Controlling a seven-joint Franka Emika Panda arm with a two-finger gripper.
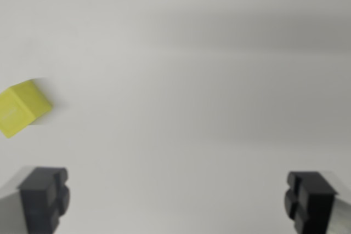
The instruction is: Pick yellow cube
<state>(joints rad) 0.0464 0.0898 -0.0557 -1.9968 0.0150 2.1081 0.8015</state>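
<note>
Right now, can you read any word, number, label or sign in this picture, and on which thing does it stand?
None is readable. The yellow cube has a faint pale mark on its front face, too blurred to read. The white surface and the tool bear no text.

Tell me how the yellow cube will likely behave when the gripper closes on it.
The yellow cube shows flat faces and crisp edges, so it probably stays rigid and sits still rather than rolling. Its matte surface suggests a fair grip. It lies turned at an angle at the wrist view's left, outside the open gripper, so misaligned fingers might twist it.
</note>
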